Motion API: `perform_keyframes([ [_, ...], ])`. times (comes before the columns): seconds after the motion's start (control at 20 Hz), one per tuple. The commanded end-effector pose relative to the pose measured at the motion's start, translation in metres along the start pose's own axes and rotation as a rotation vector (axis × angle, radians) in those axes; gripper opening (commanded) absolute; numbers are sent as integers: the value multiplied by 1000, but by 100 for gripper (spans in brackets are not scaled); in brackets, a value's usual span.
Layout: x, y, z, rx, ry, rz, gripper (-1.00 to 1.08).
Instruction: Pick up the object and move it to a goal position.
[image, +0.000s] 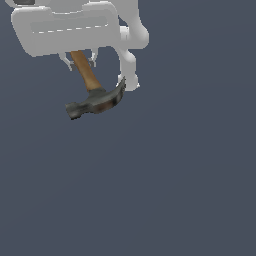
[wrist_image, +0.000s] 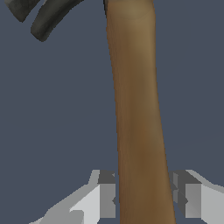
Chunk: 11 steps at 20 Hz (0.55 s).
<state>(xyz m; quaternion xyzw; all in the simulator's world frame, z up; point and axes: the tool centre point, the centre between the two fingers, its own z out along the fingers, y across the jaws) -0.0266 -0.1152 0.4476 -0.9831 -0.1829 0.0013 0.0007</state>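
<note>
The hammer (image: 92, 90) has a brown wooden handle and a dark grey head with a curved claw. In the exterior view it hangs head-down from my gripper (image: 80, 61) near the top left, lifted off the grey surface. The gripper is shut on the handle; the handle's upper part is hidden behind the white hand. In the wrist view the handle (wrist_image: 138, 109) runs between my two fingers (wrist_image: 107, 194), which press on it from both sides, and the claw (wrist_image: 48, 19) shows at the far end.
The white arm links (image: 131, 55) stand just beside the hammer on the exterior view's right. A plain dark grey-blue surface (image: 165, 180) fills the remainder of both views.
</note>
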Motion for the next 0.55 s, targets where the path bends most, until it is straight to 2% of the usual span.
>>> perform_keyframes([
  [0.0, 0, 4, -12, -2, 3, -1, -100],
  [0.5, 0, 10, -26, -2, 3, -1, -100],
])
